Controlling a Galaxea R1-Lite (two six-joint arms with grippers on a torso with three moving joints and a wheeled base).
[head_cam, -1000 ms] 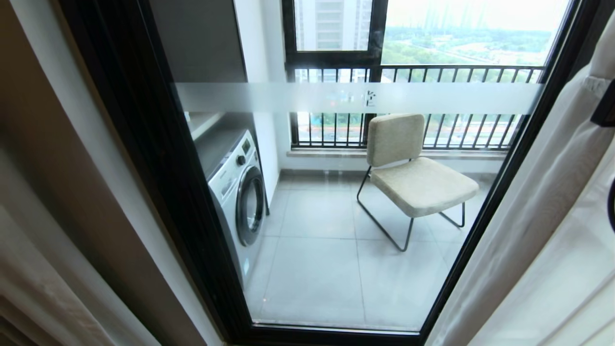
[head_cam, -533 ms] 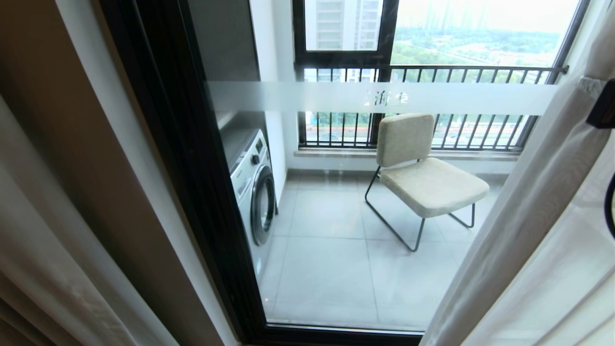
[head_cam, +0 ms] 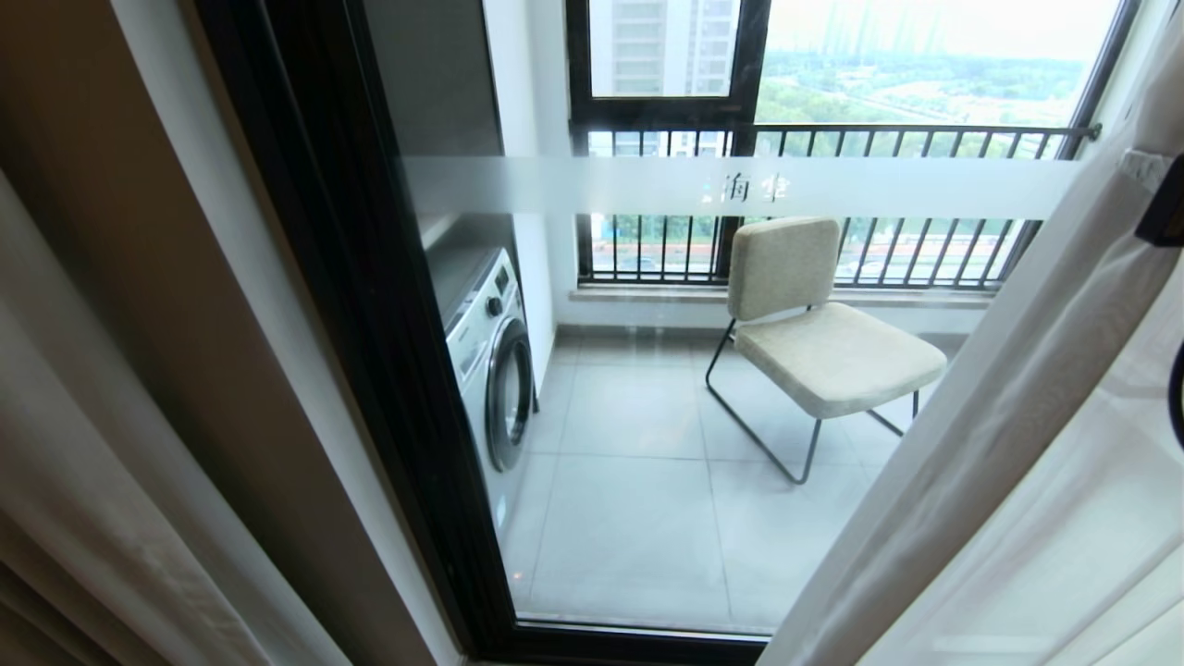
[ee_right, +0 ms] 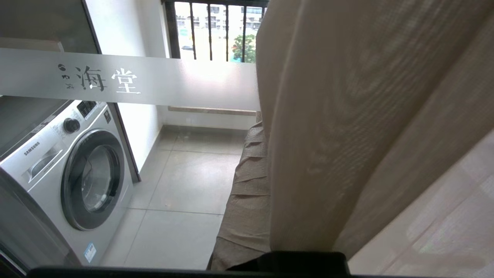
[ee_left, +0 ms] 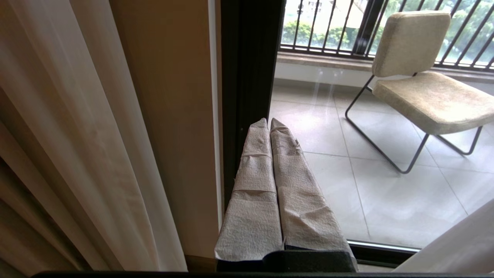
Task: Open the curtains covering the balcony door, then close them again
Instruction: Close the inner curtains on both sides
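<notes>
Right wrist view showed the right gripper (ee_right: 259, 131) closed narrow on the sheer layer of the curtains (ee_right: 347, 116). One wrapped finger (ee_right: 247, 185) was bare on the side nearer the balcony door (head_cam: 388, 370), and the other was hidden under the fabric. The cloth ran taut from the jaws across the door's right edge. The heavier cream layer (head_cam: 55, 462) hung bunched to the left of the door, well clear of the glass. Most of the pane was uncovered, with the chair (head_cam: 823, 342) and the washing machine (head_cam: 481, 351) visible behind it. The left gripper (ee_left: 270, 123) was pressed shut on nothing, pointing level at the door's left frame post.

The main risk looked like the thin sheer slipping out of the pinch. It was a slick, light fabric held at only one fold, and a quick sideways pull along the door would likely have dragged it free. A downward or oblique pull could instead have strained the hooks or the track above the door. That part was out of sight, so I could not tell how freely it ran. Cloth draped over the hidden finger might also have snagged on release. If only the sheer travelled across the door, the cream layer would have been left behind.
</notes>
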